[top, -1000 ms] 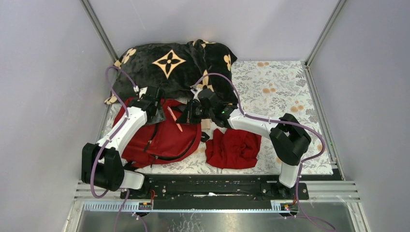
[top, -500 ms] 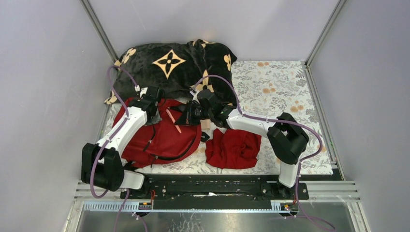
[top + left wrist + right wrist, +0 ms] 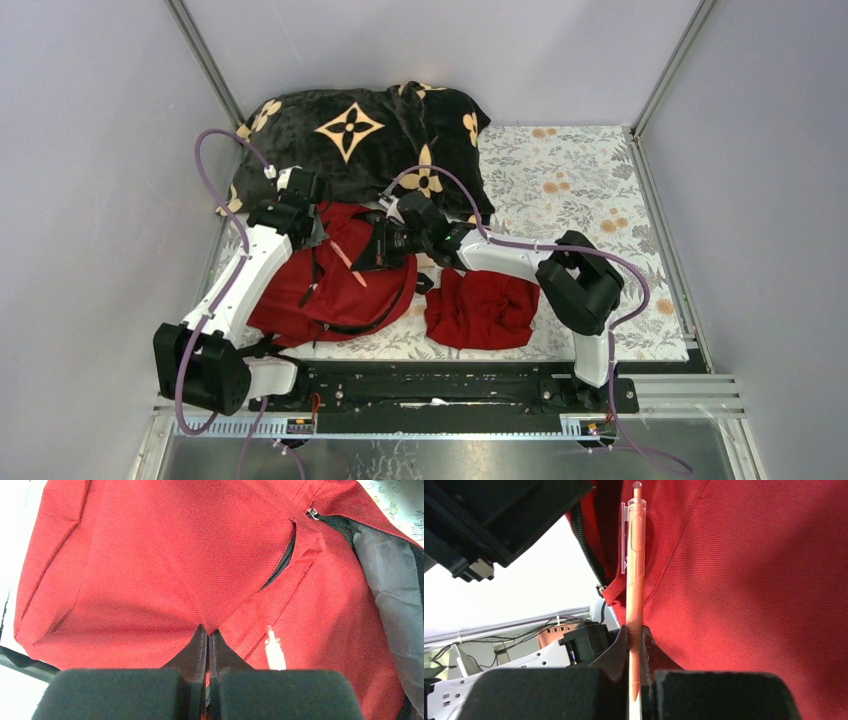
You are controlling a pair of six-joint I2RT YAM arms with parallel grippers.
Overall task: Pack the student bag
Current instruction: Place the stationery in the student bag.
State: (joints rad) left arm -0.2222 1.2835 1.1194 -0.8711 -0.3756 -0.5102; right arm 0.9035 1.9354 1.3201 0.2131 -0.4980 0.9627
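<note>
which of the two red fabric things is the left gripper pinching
The bigger one with black zippers, the student bag, pinched by the left gripper. The plain dark-red cloth beside it is not gripped.

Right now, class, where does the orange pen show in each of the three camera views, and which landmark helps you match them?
Top external: the orange pen slants across the student bag, left of centre.
Left wrist: only its pale end shows, low and right of centre.
Right wrist: upright at centre, gripped by the right claw.
Shared landmark: the student bag's red fabric behind it in every view.
</note>
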